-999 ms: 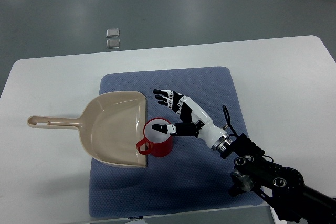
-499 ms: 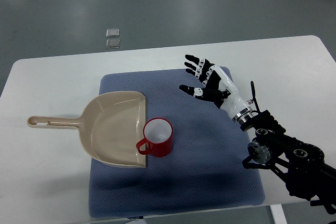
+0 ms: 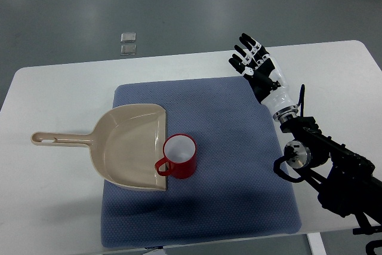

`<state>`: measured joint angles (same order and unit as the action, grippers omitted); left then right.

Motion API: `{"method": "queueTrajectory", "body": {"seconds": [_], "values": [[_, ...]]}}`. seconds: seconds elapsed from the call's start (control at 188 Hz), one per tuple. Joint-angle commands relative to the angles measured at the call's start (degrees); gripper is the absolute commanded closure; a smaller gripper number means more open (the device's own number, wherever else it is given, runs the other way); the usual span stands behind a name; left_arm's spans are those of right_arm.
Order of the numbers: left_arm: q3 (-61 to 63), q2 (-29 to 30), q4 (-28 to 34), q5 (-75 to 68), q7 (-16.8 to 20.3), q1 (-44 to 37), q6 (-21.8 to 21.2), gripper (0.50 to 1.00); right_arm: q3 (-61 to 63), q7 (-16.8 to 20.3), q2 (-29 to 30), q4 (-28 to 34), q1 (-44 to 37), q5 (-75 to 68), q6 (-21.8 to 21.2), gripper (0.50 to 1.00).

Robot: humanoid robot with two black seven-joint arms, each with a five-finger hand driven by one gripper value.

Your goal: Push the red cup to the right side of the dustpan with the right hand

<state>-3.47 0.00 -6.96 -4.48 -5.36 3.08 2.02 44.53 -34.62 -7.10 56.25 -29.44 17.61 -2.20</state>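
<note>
- Red cup (image 3: 179, 156): upright on the blue mat (image 3: 227, 147), mouth facing up, white inside, nothing visible in it.
- Handle of the cup: at the lower left, pointing toward the dustpan (image 3: 128, 146) and overlapping its front edge.
- Cup body: just beside the right edge of the dustpan, on its right side, touching it or nearly so; exact contact hard to tell.
- Dustpan: beige, lying flat, pan part on the left portion of the mat, nothing inside the pan.
- Long axis of the dustpan: left to right, thin handle reaching left onto the white table (image 3: 54, 94), wide open mouth facing right toward the cup.
- Right hand (image 3: 255, 64): at the upper right corner of the mat, above the table, well apart from the cup, fingers spread wide and holding nothing.
- Right arm: entering from the lower right, dark joints over the right edge of the mat.
- Free mat surface: wide and bare to the right of the cup and below it, up to the mat's right and lower edges.
- Bare table strip beyond the mat on the right and along the far side.
- Two small clear squares (image 3: 128, 42) on the grey floor beyond the table's far edge.
</note>
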Motion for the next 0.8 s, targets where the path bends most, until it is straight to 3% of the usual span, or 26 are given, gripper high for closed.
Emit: {"method": "queueTrajectory", "body": {"seconds": [0.0,0.276,0.563,0.797], "values": [[0.0,0.0,0.0,0.0,0.0,0.0,0.0,0.500,0.2,1.6,0.1,-0.1,0.0,-3.6,1.0,0.574],[0.0,0.0,0.0,0.0,0.0,0.0,0.0,0.500,0.2,5.6,0.1,-1.8,0.1,-13.5,3.3,0.574],[0.0,0.0,0.0,0.0,0.0,-0.1,0.0,0.500,0.3,4.6,0.2,-1.8,0.5,-14.4,-1.2,0.574],[0.0,0.0,0.0,0.0,0.0,0.0,0.0,0.500,0.3,4.6,0.2,-2.2,0.3,-14.2,-1.1,0.574]]}}
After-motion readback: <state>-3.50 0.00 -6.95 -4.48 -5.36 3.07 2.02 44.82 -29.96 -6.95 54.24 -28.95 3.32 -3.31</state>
